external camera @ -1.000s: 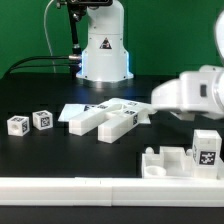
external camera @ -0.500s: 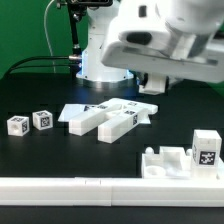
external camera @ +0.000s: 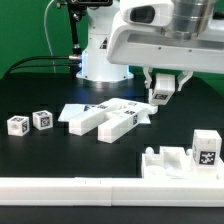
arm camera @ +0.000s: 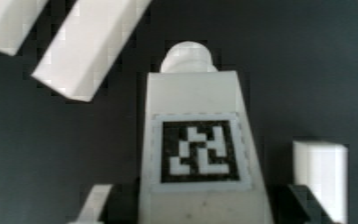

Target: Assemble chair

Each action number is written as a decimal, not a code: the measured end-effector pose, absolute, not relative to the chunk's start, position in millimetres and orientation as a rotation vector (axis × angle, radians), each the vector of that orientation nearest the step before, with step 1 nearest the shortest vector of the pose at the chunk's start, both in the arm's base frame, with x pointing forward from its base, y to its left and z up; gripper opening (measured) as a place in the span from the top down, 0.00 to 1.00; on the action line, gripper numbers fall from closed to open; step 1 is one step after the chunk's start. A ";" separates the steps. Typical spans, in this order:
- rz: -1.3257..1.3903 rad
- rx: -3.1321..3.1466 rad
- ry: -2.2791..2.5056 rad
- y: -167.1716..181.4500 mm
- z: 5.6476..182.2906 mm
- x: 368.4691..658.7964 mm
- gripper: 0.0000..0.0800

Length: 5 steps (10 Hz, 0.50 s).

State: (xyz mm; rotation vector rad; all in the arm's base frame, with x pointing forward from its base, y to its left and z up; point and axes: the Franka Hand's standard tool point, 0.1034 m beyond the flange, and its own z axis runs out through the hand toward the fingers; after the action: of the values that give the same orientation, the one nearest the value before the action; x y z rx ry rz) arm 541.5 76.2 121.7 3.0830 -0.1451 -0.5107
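My gripper [external camera: 162,90] hangs above the table at the exterior view's right, shut on a white chair post [external camera: 160,96] with a square tag. In the wrist view the post [arm camera: 197,120] stands between the gripper's [arm camera: 197,208] dark fingers [arm camera: 105,205], its rounded tip pointing away. Several white chair pieces [external camera: 105,118] lie clustered at the table's middle. Two small tagged cubes [external camera: 17,125] [external camera: 42,119] sit at the left. A blocky panel [external camera: 168,161] and a tagged block [external camera: 206,148] stand at the front right.
The long low white rail [external camera: 90,186] runs along the front edge. The robot base [external camera: 103,55] stands at the back with cables to its left. In the wrist view, long white pieces [arm camera: 87,45] and another white piece [arm camera: 318,170] lie below on the black table.
The arm has swung from the exterior view's right edge toward the middle. The gripper has come into view, holding the tagged post above the table.
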 end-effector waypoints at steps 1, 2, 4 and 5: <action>-0.387 3.159 -0.181 73.2 128.0 564.8 0.64; -0.205 3.218 -0.248 64.5 136.8 582.2 0.64; 0.166 3.215 -0.262 54.4 154.2 581.9 0.64; 0.259 3.205 -0.259 56.5 151.0 579.6 0.64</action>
State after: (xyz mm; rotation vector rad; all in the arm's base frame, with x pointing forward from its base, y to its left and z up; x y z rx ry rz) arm 579.6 56.5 151.0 3.2048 -0.2588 0.2590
